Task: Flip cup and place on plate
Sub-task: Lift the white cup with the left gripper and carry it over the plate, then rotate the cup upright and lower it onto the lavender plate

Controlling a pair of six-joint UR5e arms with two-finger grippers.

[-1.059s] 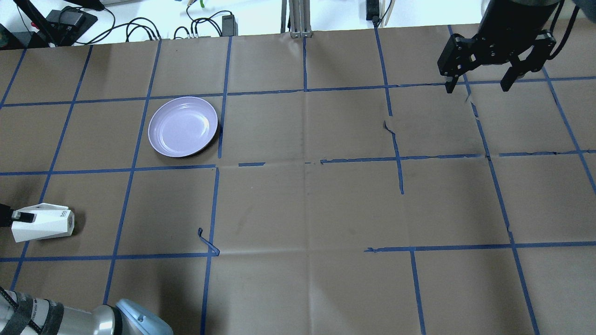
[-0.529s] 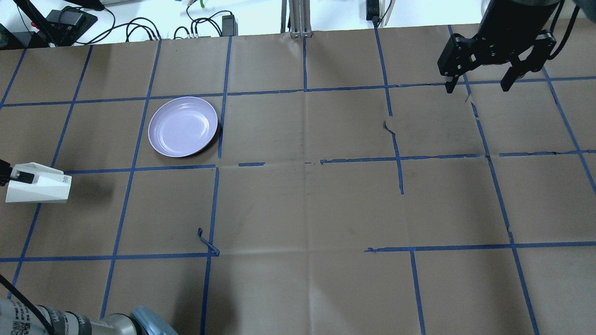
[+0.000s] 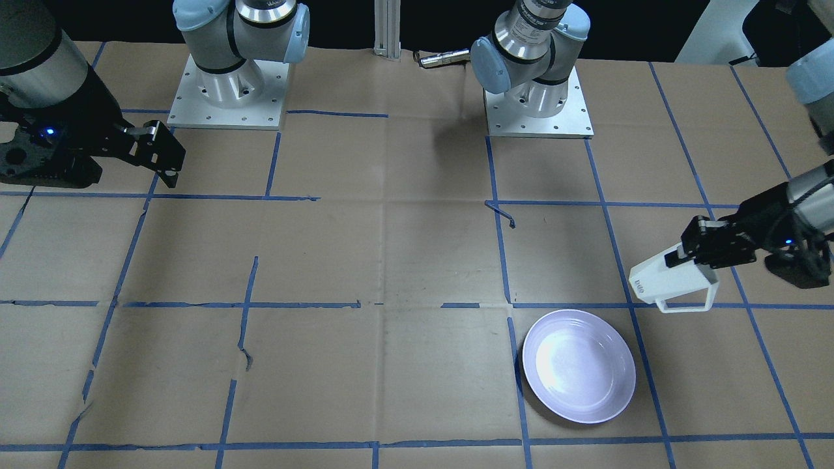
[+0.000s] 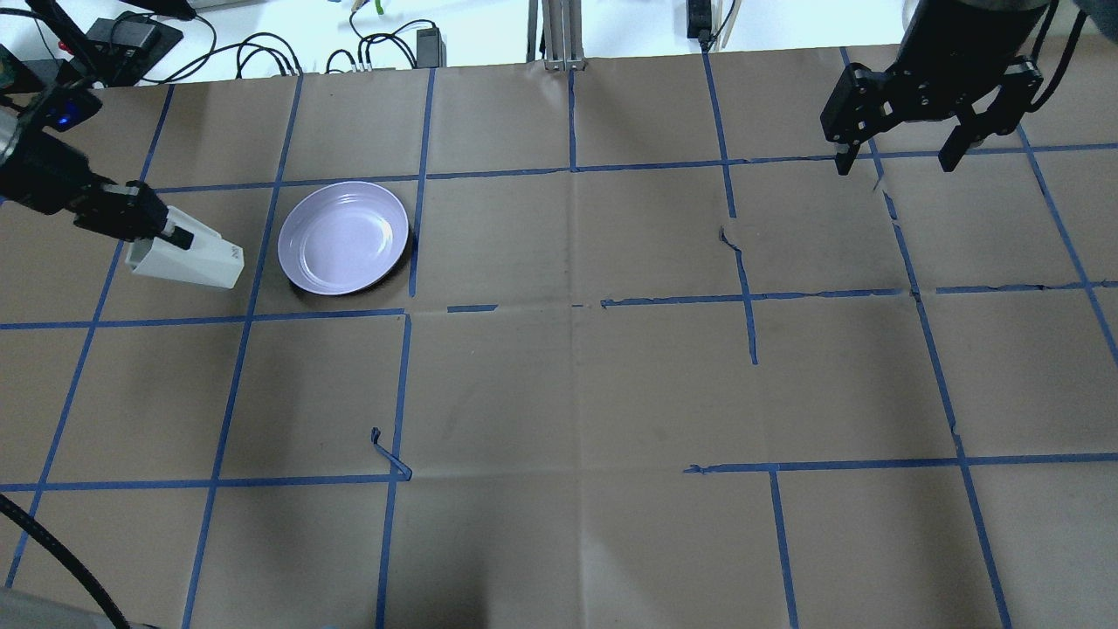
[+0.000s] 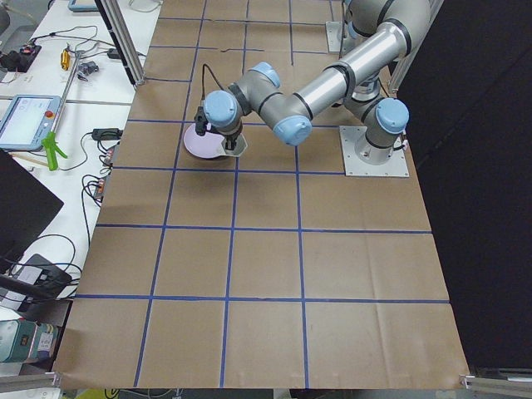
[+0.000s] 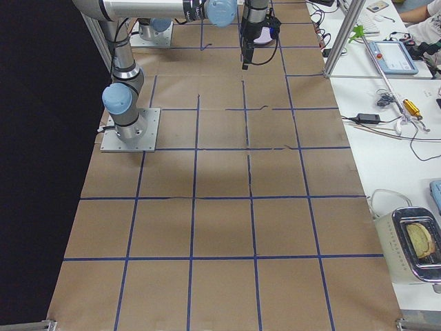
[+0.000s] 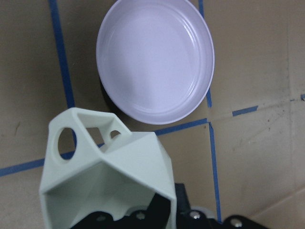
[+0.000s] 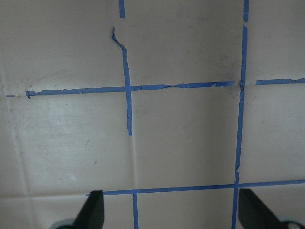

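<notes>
Just beside the plate (image 4: 343, 237), left pincer (image 4: 175, 234) clamps the cup (image 4: 196, 264) sideways, off the bench. Roll rim-up, centre over plate, lower gently. Right pincer (image 4: 900, 159) wide, empty.

White cup (image 4: 188, 259), lavender plate (image 4: 343, 238), brown paper (image 4: 576, 393) gridded in blue.

The cup is plain matt white with one tiny dark mark near one end; in the left wrist view it looks faintly greenish. The plate is a glossy pale lavender all over, with soft white glare and no pattern. The paper is a dull mid-brown, crossed by strips of blue tape (image 4: 572, 168) that form a grid of large squares. The left gripper (image 4: 175, 234) and the right gripper (image 4: 893, 164) are black. The arms (image 3: 534, 26) are silver-grey with pale blue joint caps, on silver base plates (image 3: 225, 98); a small blue light glows on each wrist.
</notes>
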